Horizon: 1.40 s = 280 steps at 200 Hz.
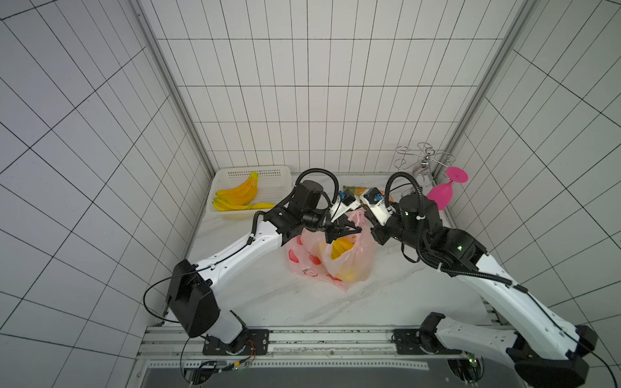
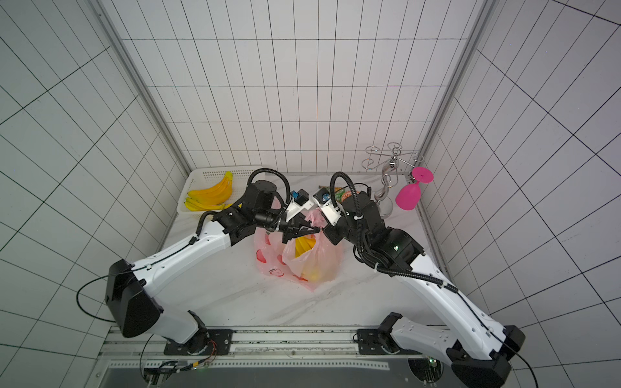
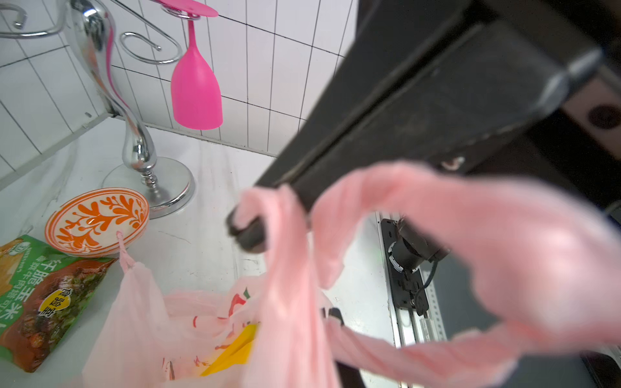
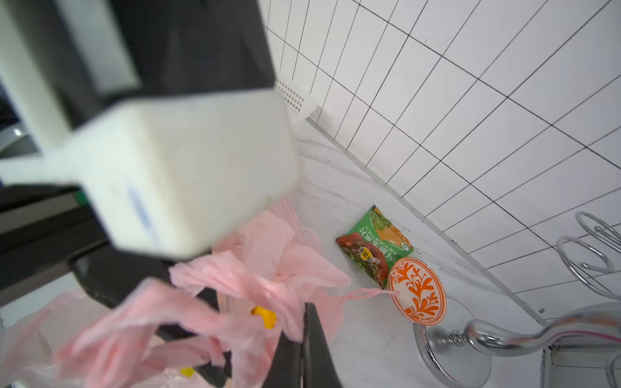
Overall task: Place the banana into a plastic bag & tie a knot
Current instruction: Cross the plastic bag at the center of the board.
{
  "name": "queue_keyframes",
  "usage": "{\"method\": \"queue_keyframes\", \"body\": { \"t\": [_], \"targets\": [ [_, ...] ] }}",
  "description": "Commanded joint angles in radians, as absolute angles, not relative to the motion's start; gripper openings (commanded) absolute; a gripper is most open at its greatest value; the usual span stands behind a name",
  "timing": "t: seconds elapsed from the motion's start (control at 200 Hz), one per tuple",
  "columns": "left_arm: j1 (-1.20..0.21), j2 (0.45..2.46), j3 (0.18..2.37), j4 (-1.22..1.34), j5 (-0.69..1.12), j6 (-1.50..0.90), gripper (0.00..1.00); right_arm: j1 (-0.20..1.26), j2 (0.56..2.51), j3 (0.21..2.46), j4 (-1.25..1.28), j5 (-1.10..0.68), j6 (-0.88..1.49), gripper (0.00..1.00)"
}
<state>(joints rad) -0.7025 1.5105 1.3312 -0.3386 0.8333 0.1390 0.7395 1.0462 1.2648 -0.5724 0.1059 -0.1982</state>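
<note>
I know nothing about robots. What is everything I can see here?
plastic bag: one, translucent pink with red prints, mid-table
banana: at least one, yellow, inside the plastic bag
basket: one, white, back left corner
basket bananas: seemingly two bunches, yellow, in the basket
snack packet: one, green, near the back wall
bowl: one, white with orange leaves, beside the snack packet
glass rack: one, chrome, back right corner
wine glass: one, pink, hanging upside down on the glass rack
table: one, white marble, underneath
left gripper: one, black, open, with the plastic bag's handle looped around it
right gripper: one, black, shut on the plastic bag
</note>
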Motion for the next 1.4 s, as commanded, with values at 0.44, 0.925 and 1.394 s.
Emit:
{"method": "queue_keyframes", "body": {
  "t": [0.44,0.925,1.394],
  "targets": [
    [-0.651,1.459,1.274,-0.164,0.702,0.019,0.0,0.74,0.926,1.094,-0.574,0.091,0.081,0.0],
    [-0.677,1.385,1.174,-0.097,0.613,0.016,0.13,0.824,0.891,0.962,-0.487,0.157,0.293,0.0],
    [-0.713,1.369,1.14,-0.121,0.611,0.104,0.23,0.755,0.988,1.181,-0.442,0.177,0.204,0.0]
  ]
}}
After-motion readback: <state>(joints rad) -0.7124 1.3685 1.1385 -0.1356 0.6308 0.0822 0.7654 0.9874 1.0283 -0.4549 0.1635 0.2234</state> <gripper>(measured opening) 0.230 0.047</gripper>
